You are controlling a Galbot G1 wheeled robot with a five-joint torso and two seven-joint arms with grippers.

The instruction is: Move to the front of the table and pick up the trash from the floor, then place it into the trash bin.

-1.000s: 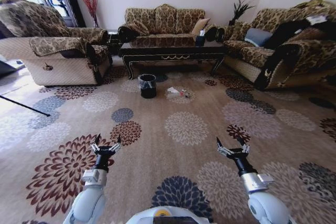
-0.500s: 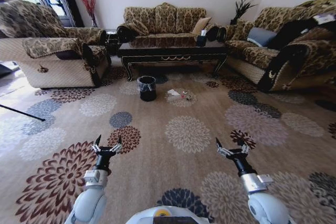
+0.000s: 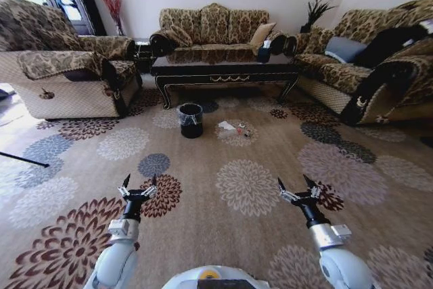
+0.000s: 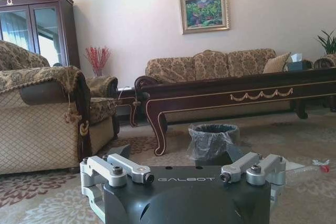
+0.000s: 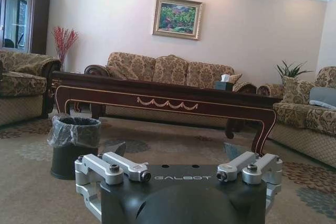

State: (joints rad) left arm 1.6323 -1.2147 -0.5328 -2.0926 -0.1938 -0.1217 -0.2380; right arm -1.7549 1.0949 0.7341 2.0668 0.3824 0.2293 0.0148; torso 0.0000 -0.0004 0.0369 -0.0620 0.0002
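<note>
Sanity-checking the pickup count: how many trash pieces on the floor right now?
2. A white paper scrap lies on the carpet just right of the trash bin; a small clear plastic piece lies just beyond it. More could be hidden under the table.

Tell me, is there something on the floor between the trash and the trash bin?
Nothing visible. Only bare floor separates the trash from the trash bin, which stands beside it before the table.

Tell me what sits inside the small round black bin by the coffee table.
The small round black bin holds a clear plastic liner folded over its rim. Its bottom is hidden, so any contents cannot be seen.
</note>
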